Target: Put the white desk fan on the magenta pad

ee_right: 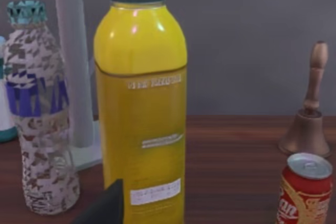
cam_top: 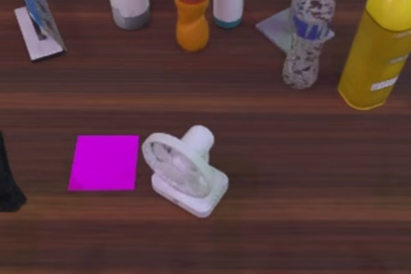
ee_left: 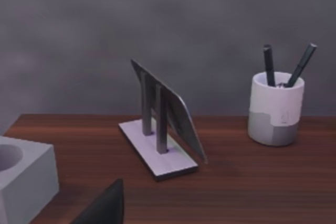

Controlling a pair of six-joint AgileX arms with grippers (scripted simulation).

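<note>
the white desk fan is standing on the worktop toward its front edge, a little left of the middle. the magenta pad is lying just beside it on the left, with a thin gap between. the left gripper is showing only as a dark shape at the left edge, apart from the pad and farther from the fan; its state i cannot tell. the right gripper is not showing in the top view.
</note>
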